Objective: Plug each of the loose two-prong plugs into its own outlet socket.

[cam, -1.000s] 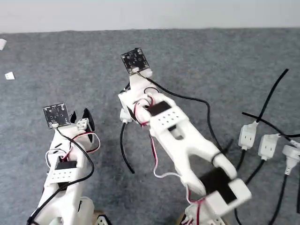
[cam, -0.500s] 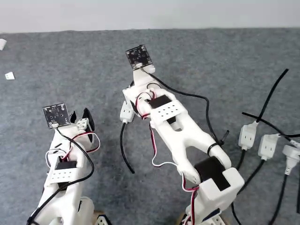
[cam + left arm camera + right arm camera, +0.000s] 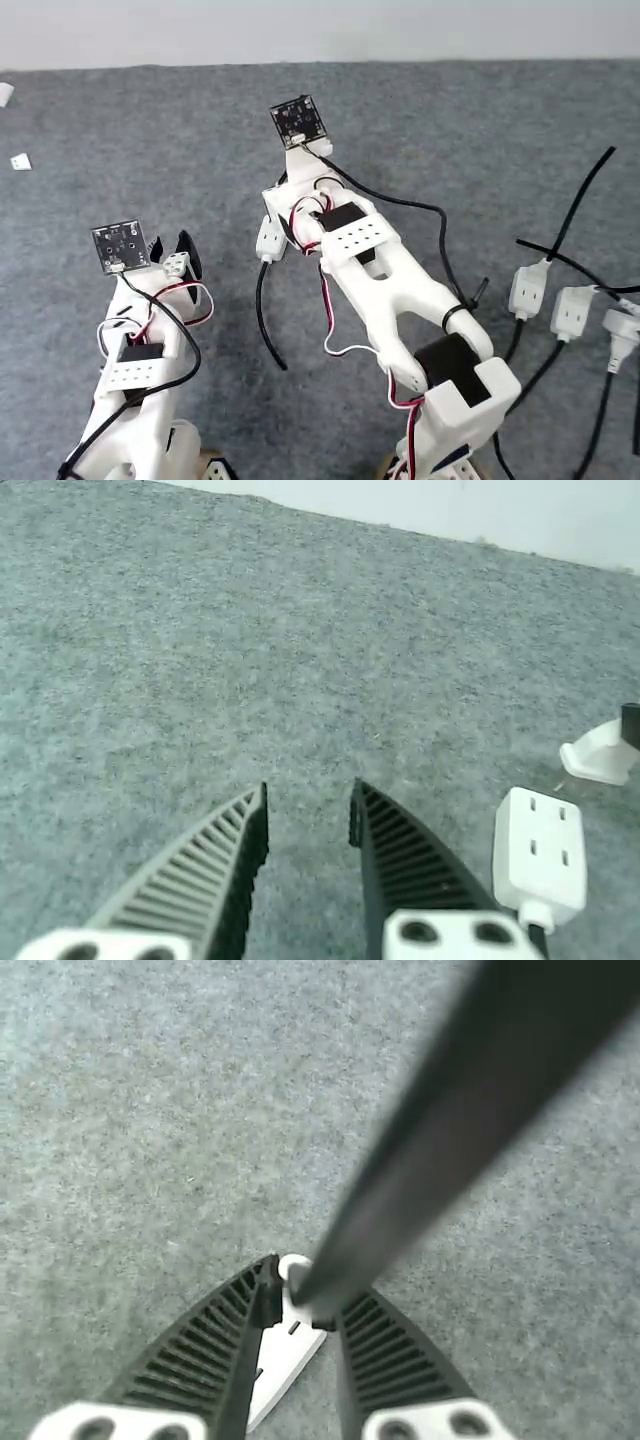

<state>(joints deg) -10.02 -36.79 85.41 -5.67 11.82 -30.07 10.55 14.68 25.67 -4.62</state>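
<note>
A white plug is pinched between the fingers of my right gripper. Its black cord runs out of it, close past my wrist camera. From above, an outlet socket is at the side of that gripper facing my left arm, near the middle of the grey carpet, and its cord curves down toward the arm bases. My left gripper has its fingers spread with nothing between them. The socket is near it, slot face turned to its camera, and the two do not touch. Well apart, by the right edge of the carpet, two other sockets lie side by side. A third white cord end lies just beyond them, and loose black cords cross around all three.
</note>
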